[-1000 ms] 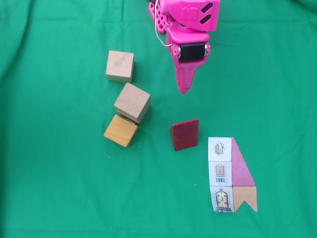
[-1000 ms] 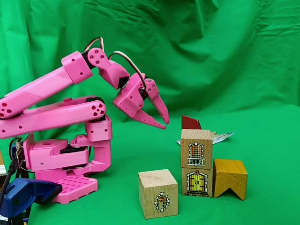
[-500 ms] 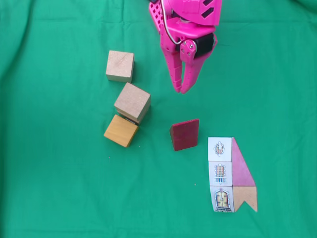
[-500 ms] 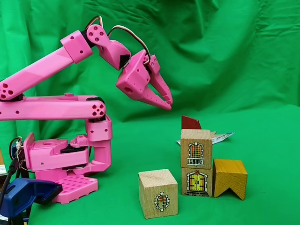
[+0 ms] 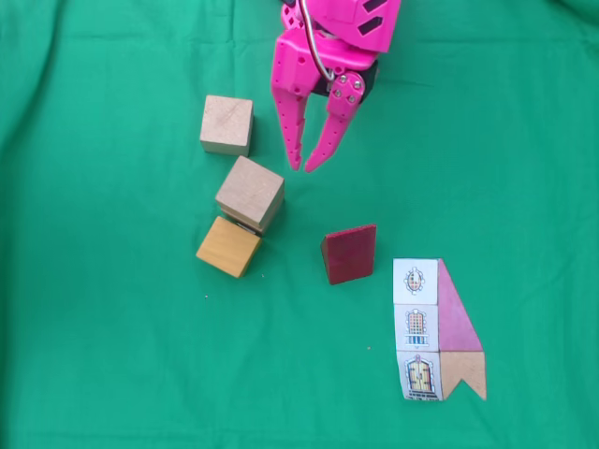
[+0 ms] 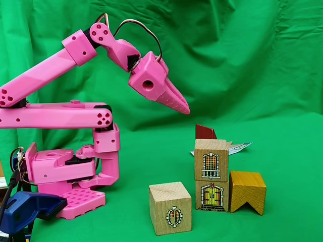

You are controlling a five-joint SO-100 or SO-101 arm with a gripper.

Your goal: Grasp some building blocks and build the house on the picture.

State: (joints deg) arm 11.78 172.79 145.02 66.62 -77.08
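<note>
In a fixed view from above, the pink gripper (image 5: pixel 307 168) hangs with its jaws slightly parted and nothing between them, just right of a pale cube (image 5: pixel 226 124) and above another pale cube (image 5: pixel 250 193) stacked on a third block beside the orange-yellow cube (image 5: pixel 228 247). The dark red wedge (image 5: pixel 350 253) lies near the picture (image 5: pixel 437 330). In a fixed view from the side, the gripper (image 6: pixel 184 109) hovers above the stacked blocks (image 6: pixel 211 174) on the green worktop (image 6: pixel 292 151).

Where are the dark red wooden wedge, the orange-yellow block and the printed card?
dark red wooden wedge (image 5: pixel 349 253), a fixed view, top face.
orange-yellow block (image 5: pixel 227 247), a fixed view, top face.
printed card (image 5: pixel 457 318), a fixed view, pink roof.
</note>
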